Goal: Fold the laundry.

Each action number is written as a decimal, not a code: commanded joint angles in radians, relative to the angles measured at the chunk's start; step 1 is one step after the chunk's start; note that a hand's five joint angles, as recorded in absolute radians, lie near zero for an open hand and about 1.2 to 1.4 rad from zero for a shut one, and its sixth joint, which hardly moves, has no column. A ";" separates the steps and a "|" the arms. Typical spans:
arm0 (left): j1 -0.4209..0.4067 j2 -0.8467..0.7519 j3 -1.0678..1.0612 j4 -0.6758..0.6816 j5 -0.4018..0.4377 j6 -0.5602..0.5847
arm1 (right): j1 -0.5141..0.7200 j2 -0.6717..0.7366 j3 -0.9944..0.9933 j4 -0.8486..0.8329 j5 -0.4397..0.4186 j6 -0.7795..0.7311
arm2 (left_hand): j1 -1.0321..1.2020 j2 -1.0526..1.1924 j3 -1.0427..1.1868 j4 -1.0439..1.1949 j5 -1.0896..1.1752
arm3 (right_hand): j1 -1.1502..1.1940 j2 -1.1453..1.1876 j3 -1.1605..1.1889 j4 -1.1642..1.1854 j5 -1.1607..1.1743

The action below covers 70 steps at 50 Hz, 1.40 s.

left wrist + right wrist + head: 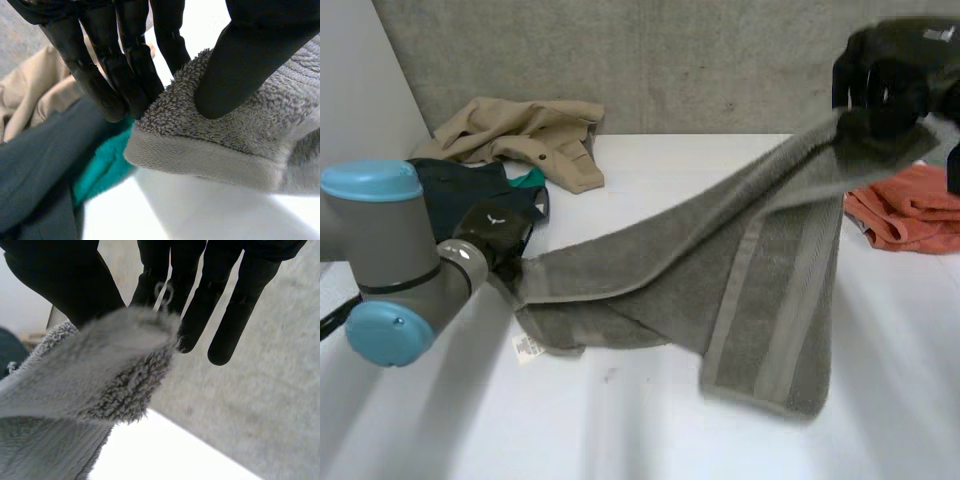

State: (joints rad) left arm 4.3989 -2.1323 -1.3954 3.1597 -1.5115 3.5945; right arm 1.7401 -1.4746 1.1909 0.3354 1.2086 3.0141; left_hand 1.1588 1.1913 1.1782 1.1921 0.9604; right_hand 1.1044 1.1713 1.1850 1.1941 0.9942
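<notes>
While the left hand [492,232] pinched one corner of the grey towel [740,270] low over the white table [640,430], thumb on the hem, the right hand [888,82] clamped the opposite corner high up. The towel stretched between them, its lower fold sagging onto the table. A beige garment [535,135], dark teal garment [470,195] and orange cloth [910,212] lay along the far edge — grey concrete wall [650,60] behind.
</notes>
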 commanded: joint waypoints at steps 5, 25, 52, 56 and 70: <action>0.025 0.020 0.094 -0.151 0.020 0.046 | 0.009 0.241 0.046 0.008 -0.009 -0.296 | 0.238 0.205 0.218 0.204 0.261 | 0.292 0.225 0.211 0.202 0.228; -0.006 -0.032 0.963 0.057 -0.110 -0.237 | 0.053 0.459 -0.496 -0.719 0.295 -0.143 | 0.238 0.205 0.218 0.204 0.261 | 0.292 0.225 0.211 0.202 0.228; 0.036 -0.017 -0.002 0.026 0.011 -0.083 | -0.071 0.415 0.297 -0.555 0.003 -0.236 | 0.238 0.205 0.218 0.204 0.261 | 0.292 0.225 0.211 0.202 0.228; 0.039 -0.061 0.004 0.025 0.004 -0.036 | -0.079 0.444 0.325 -0.515 -0.001 -0.336 | -0.028 -0.061 -0.048 -0.062 -0.004 | 0.292 0.225 0.211 0.202 0.228; 0.028 0.101 -0.089 0.003 0.017 -0.006 | -0.068 0.425 0.374 -0.457 0.006 -0.353 | -0.652 -0.684 -0.671 -0.685 -0.628 | 0.292 0.225 0.211 0.202 0.228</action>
State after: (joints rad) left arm 4.4299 -2.1416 -1.4005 3.1607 -1.5041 3.5862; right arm 1.6632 -1.0302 1.5391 -0.1174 1.2108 2.6340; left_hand 0.4871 0.4838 0.4867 0.4757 0.2968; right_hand 1.1221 1.1714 1.1853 1.1972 1.0117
